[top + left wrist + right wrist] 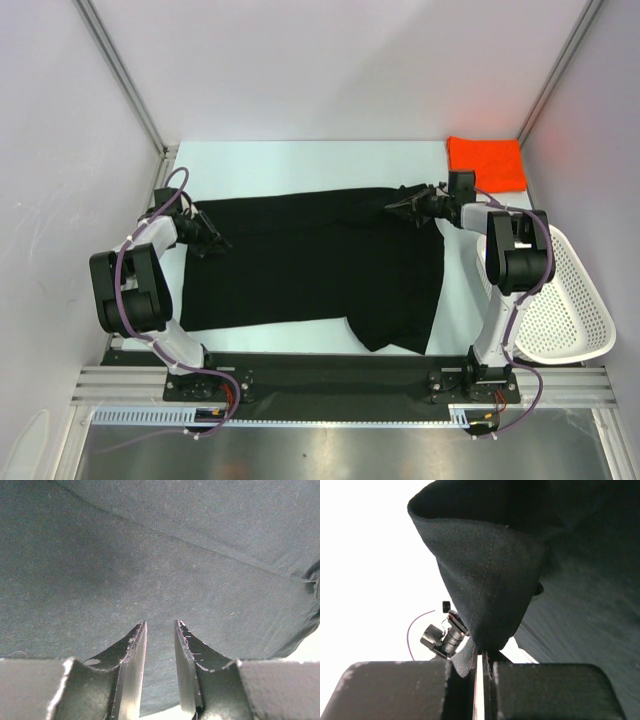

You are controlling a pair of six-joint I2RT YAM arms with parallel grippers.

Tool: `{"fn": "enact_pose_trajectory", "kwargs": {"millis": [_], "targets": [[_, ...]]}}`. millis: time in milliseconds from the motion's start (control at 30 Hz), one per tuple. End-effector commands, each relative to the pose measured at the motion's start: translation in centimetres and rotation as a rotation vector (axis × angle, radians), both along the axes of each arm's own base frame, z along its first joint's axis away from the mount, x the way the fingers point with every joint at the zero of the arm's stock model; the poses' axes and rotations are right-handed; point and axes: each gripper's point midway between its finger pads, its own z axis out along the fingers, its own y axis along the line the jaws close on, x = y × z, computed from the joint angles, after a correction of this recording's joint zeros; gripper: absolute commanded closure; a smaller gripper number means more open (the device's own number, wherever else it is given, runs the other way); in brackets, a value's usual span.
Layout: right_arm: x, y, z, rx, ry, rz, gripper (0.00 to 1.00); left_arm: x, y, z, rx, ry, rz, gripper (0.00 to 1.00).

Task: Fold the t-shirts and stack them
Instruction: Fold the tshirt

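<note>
The black t-shirt [310, 265] lies spread across the middle of the table, its far edge partly folded over. The orange-red t-shirt [486, 162] lies folded in the far right corner. My left gripper [212, 240] sits at the black shirt's left edge; in the left wrist view its jaws [160, 622] stand slightly apart over the black cloth [150, 555], holding nothing. My right gripper [395, 208] is at the shirt's far right part; in the right wrist view it [484, 652] is shut on a stitched hem of the black shirt [485, 580], which hangs lifted in a fold.
A white mesh basket [570, 300] stands at the right edge beside the right arm. White walls enclose the table on the left, back and right. The left arm's wrist [442, 637] shows far off in the right wrist view.
</note>
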Motion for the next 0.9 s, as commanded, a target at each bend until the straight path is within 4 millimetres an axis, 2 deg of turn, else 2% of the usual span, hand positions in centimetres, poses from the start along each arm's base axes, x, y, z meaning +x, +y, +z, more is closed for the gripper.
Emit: {"fn": "enact_pose_trajectory", "kwargs": {"millis": [0, 133, 300, 533, 700, 767, 800, 833, 867], "targets": [[-1.5, 0.5, 2.0, 0.02, -0.026, 0.037, 1.0, 0.4, 0.1, 0.4, 0.003, -0.022, -0.021, 0.66], [-3.1, 0.5, 2.0, -0.007, -0.014, 0.054, 1.0, 0.4, 0.3, 0.5, 0.013, -0.026, -0.019, 0.66], [-5.5, 0.6, 0.3, -0.029, 0.045, 0.064, 1.0, 0.4, 0.5, 0.8, 0.034, -0.042, -0.028, 0.65], [-5.7, 1.9, 0.2, 0.02, 0.075, 0.036, 0.97, 0.7, 1.0, 1.8, 0.068, -0.067, -0.033, 0.64], [-3.6, 2.3, 0.4, 0.044, 0.056, 0.008, 0.93, 0.8, 1.2, 2.4, 0.084, -0.083, -0.035, 0.64], [-1.4, 2.7, 1.6, 0.05, 0.009, 0.01, 0.92, 1.0, 1.2, 2.4, 0.081, -0.084, -0.037, 0.64], [-0.7, 2.9, 0.7, 0.051, 0.026, 0.012, 0.91, 1.1, 1.2, 2.5, 0.081, -0.088, -0.036, 0.64], [0.2, 3.1, 0.8, 0.058, 0.017, 0.011, 0.9, 1.0, 1.2, 2.5, 0.078, -0.087, -0.037, 0.64], [2.0, 3.5, 2.5, 0.08, -0.024, 0.009, 0.88, 1.1, 1.1, 2.6, 0.077, -0.089, -0.038, 0.64]]}}
